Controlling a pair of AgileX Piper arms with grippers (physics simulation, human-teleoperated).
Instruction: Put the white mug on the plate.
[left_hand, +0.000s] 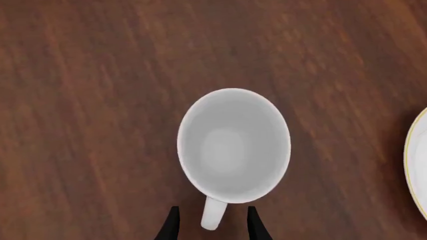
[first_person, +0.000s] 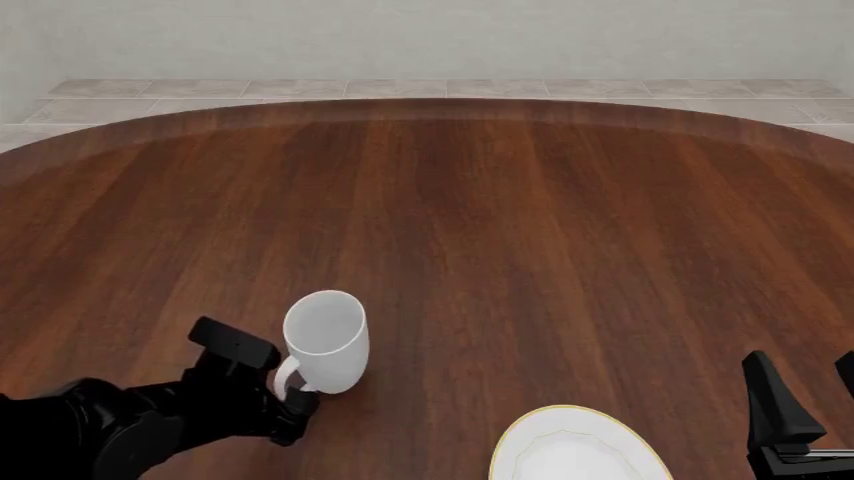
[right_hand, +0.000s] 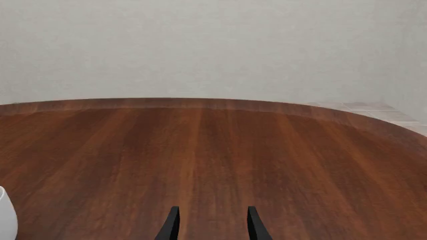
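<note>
White mug (first_person: 327, 340) stands upright on the dark wooden desk (first_person: 534, 230), toward the near left in the front view, its open mouth facing up and its inside bare. Its loop handle (first_person: 286, 376) points back toward the left arm, whose black body enters from the lower left corner of that view. The left tool (left_hand: 213, 224) is spread, one dark finger (left_hand: 171, 225) on each side of the handle; in the left wrist view the handle (left_hand: 213, 214) lies in the gap between the fingertips with a sliver of wood showing on either side, so the fingers do not appear to be pressing it. The mug (left_hand: 233, 145) fills the middle of that view, seen from above.

The plate (first_person: 577, 446), white with a thin gold rim, lies flat on the desk at the near edge of the front view, to the right of the mug and apart from it; only its farther half is in frame. A slice of its rim (left_hand: 417, 160) also shows at the side of the left wrist view.

The right tool (right_hand: 213, 224) is held at the near right, clear of both objects, its two fingers spread over bare wood. A sliver of the mug (right_hand: 5, 215) shows at the edge of the right wrist view.
</note>
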